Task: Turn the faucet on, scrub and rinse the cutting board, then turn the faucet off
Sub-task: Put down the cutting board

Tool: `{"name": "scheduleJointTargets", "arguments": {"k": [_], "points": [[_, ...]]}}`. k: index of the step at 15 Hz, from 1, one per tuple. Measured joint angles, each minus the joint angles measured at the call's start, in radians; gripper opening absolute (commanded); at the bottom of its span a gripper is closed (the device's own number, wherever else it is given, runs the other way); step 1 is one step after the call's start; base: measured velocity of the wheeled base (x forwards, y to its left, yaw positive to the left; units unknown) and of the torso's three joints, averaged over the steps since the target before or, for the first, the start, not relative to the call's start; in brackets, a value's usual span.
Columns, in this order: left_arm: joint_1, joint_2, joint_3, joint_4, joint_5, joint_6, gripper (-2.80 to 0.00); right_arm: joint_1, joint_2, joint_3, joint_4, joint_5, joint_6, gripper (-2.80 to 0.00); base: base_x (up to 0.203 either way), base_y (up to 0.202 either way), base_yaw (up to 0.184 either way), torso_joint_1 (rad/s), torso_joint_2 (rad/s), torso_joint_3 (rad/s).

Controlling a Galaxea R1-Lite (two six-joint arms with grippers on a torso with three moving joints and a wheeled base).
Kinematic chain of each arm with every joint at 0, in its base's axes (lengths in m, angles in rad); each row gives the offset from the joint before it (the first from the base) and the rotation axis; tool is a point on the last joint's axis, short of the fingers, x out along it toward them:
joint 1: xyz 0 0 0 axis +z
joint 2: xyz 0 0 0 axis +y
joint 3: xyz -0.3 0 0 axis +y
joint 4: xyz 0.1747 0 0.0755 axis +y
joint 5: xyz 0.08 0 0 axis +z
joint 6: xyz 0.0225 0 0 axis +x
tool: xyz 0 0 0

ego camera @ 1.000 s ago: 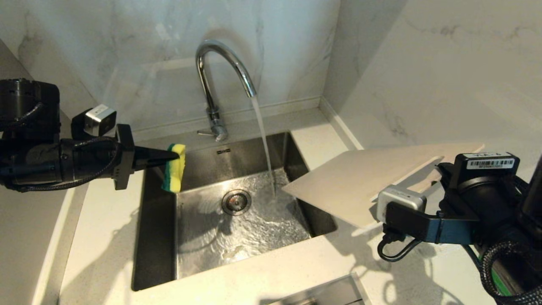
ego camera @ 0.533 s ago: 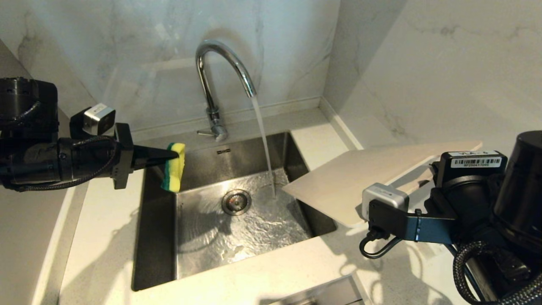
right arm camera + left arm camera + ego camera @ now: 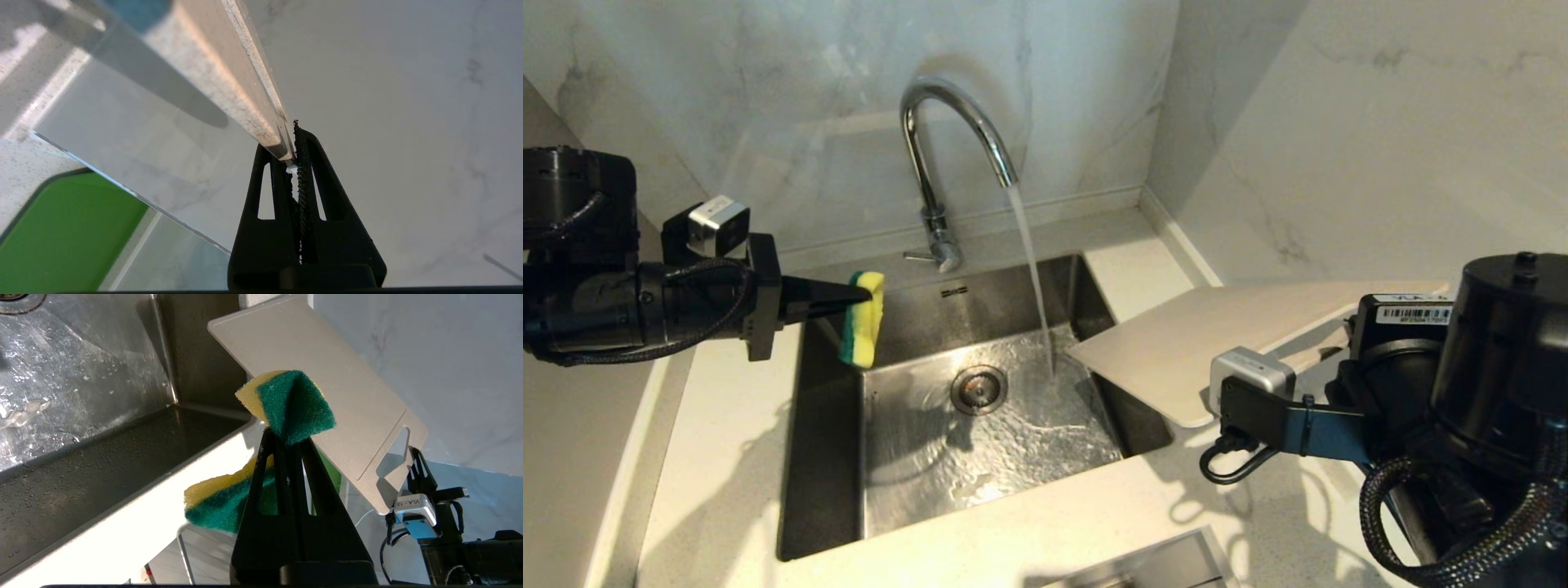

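Your faucet [image 3: 947, 147] runs; left gripper [image 3: 854, 299] fingers clamp the sponge [image 3: 863, 318], right gripper [image 3: 291, 157] fingers pinch the cutting board [image 3: 1217, 339] — scrubbing, rinsing, shutoff remain.

1 faucet [image 3: 947, 139] – 1 board [image 3: 1217, 343]

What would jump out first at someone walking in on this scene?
Water pours from the chrome faucet into the steel sink. On the left, the left claw pinches a yellow-and-green sponge over the sink's edge. On the right, the right claw grips a cream cutting board, its near corner jutting over the sink beside the stream.
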State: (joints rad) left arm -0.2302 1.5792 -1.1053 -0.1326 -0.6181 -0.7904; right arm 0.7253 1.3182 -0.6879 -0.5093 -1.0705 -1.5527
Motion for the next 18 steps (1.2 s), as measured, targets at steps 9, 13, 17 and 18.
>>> {"name": "scheduleJointTargets", "arguments": {"k": [9,13,17,18], "points": [[0.008,0.032,-0.032,0.000,0.000,-0.001,-2.80,-0.002,0.075,-0.029,0.037,0.003,0.101,-2.80,0.000,0.000,0.000,0.000,0.00,0.000],[0.009,0.056,-0.040,0.000,0.001,-0.001,-2.80,-0.012,0.105,-0.054,0.159,0.065,0.246,-2.80,0.000,0.000,0.000,0.000,0.00,0.000],[0.011,0.072,-0.043,0.000,0.005,-0.002,-2.80,-0.020,0.111,-0.066,0.284,0.163,0.376,-2.80,0.000,0.000,0.000,0.000,0.00,0.000],[0.011,0.073,-0.045,0.000,0.005,-0.003,-2.80,-0.023,0.110,-0.065,0.296,0.185,0.397,-2.80,0.000,0.000,0.000,0.000,0.00,0.000]]}}
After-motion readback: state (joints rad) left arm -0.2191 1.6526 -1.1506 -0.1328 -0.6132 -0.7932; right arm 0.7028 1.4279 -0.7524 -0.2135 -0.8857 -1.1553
